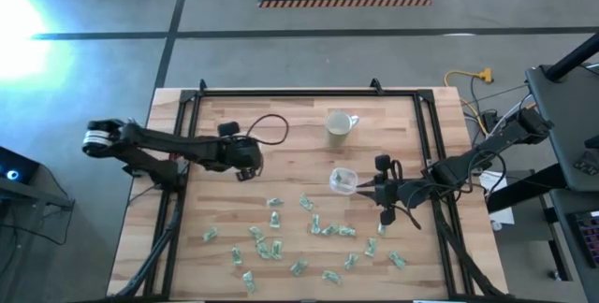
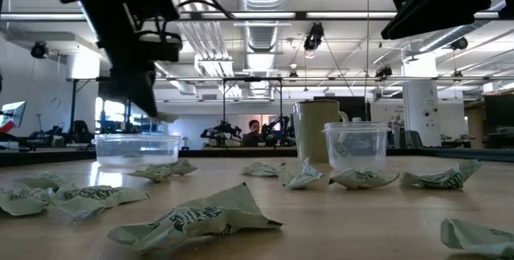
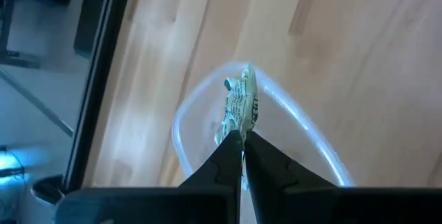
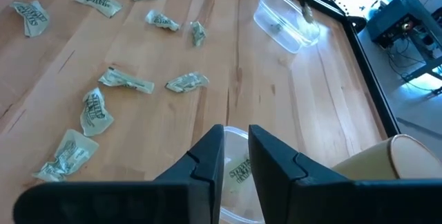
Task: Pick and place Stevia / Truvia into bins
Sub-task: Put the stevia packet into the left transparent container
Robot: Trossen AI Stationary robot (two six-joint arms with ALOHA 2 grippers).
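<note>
Many green-and-white Stevia packets lie scattered on the near half of the wooden table. My left gripper hangs over the wider clear bin, shut on one packet. The low view shows that bin on the table's left part, with the left fingers just above its rim. My right gripper is nearly shut above the smaller squarish bin, where one packet lies inside. The other packets rest flat or crumpled on the wood. My left gripper pinches the packet by one end between its two fingertips, which come from above and point down. The rest of the packet sticks out past the fingertips over the wider bin's opening, clear of the table.
A pale mug stands on the far side of the small bin. A black cable loops above the table near the left arm. Dark frame rails run along the table's left, right and far edges. Bare wood lies between the two bins.
</note>
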